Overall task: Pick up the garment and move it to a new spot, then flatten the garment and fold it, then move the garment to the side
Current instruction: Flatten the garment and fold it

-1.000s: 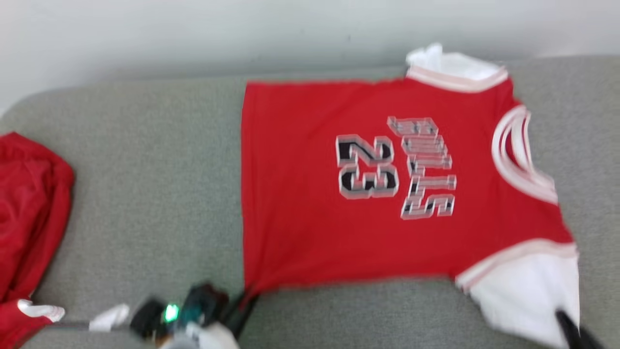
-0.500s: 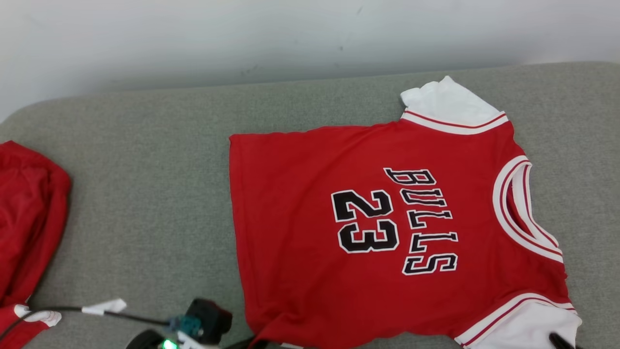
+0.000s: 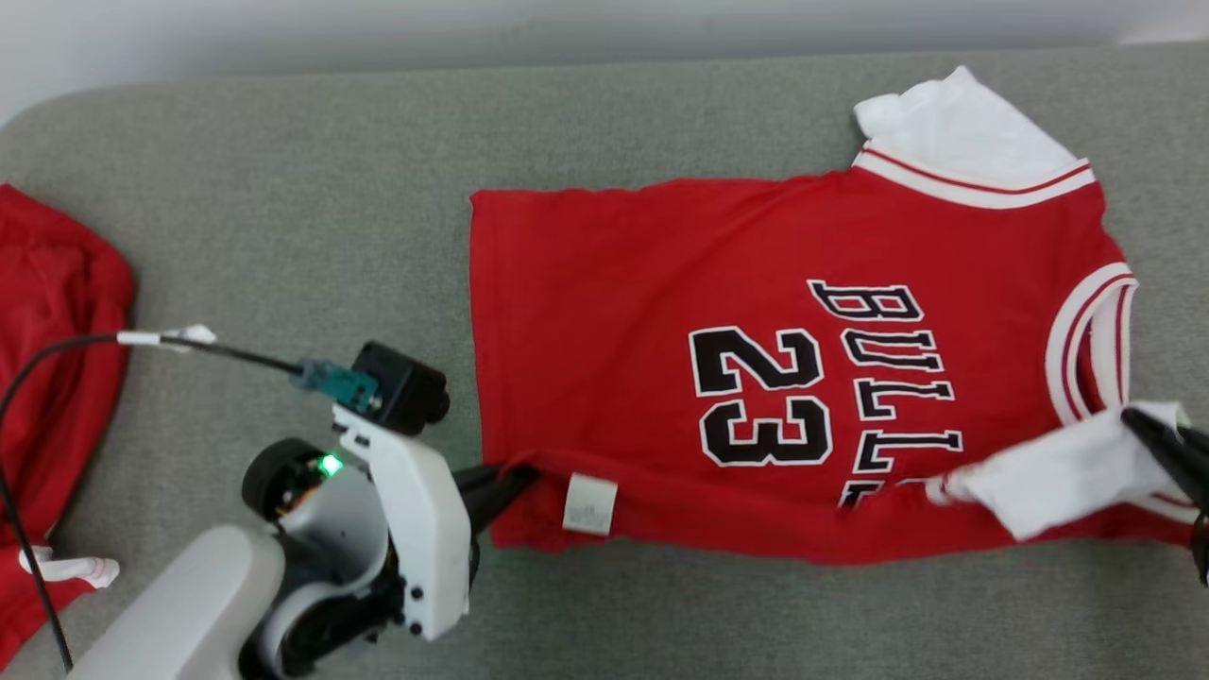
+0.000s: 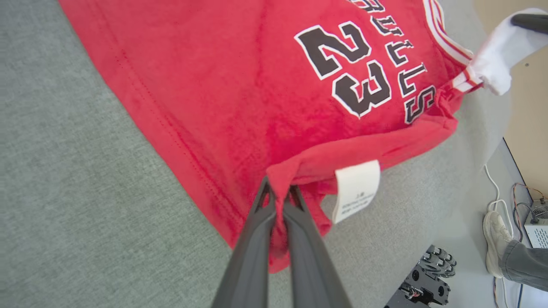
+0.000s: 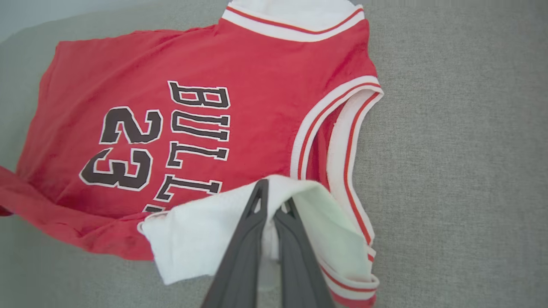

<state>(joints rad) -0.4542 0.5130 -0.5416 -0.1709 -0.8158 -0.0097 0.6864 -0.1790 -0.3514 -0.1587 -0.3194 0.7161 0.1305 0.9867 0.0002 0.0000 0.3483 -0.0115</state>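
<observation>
Here's the red jersey (image 3: 756, 312), spread face-up across the right half of a grey cushion (image 3: 283, 208) with a coarse, woven, felt-like nap. The knit looks soft and slightly fuzzy, and it carries "BULLS" and "23" in blocky black characters edged in white. The neckline is a ribbed white band with thin red stripes and sits toward the right. The far sleeve (image 3: 954, 123) is plain white cloth lying flat beyond a striped rib band. Down at the near hem corner, the left gripper (image 4: 278, 188) has its two long dark fingers pressed tight together on a pinch of red fabric. That edge is lifted and rolled over into a long soft fold along the jersey's near side. A small white rectangular label (image 4: 356, 188) hangs out of the turned-up seam. Over on the right, the right gripper (image 5: 272, 194) has its fingers squeezed shut on the near sleeve (image 5: 205, 239), whose white cloth is raised and draped over the red body beside the collar. At the far left of the cushion lies a second red cloth (image 3: 57, 312), crumpled. In the left wrist view a person's pale shoe (image 4: 496, 239) stands on the floor past the cushion's edge.
</observation>
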